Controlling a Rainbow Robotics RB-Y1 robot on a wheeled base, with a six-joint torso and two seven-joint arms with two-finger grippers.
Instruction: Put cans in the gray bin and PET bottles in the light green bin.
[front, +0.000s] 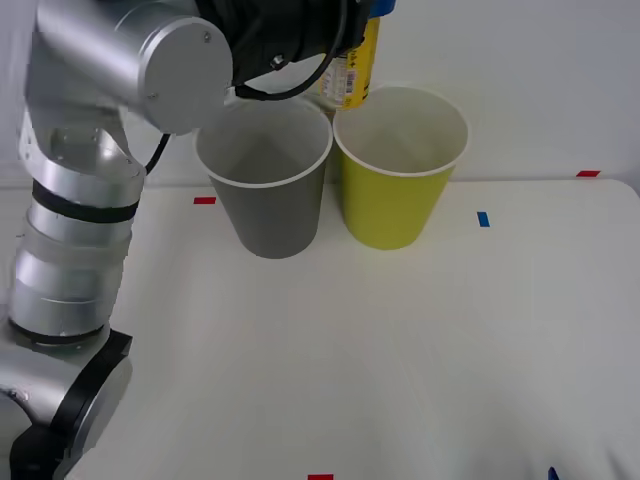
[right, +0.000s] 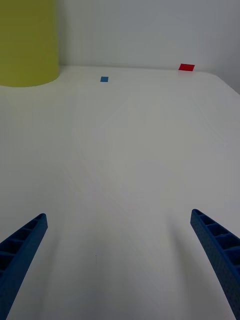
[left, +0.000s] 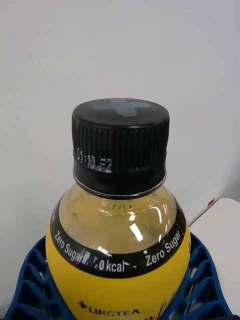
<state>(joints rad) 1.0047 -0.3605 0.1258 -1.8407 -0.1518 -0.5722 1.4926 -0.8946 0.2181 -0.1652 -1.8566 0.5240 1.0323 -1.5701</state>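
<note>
The PET bottle (front: 352, 68), clear with a black cap (left: 120, 145) and yellow label, hangs upright in the air above the two bins, above the gap between their rims. My left gripper (front: 368, 12) is shut on it, its blue fingers (left: 27, 280) hugging the bottle's (left: 120, 240) sides. On the table stand the gray bin (front: 270, 205) at the left and the light green bin (front: 392, 205) to its right, both open-topped with nothing showing inside. My right gripper (right: 119, 215) is open low over bare table, well to the right of the light green bin (right: 25, 45).
Red tape marks (front: 204, 200) (front: 588, 173) and a blue mark (front: 483, 218) lie on the white table (front: 400, 350). The left arm's silver links (front: 90, 180) rise along the left side. A white wall stands just behind the bins.
</note>
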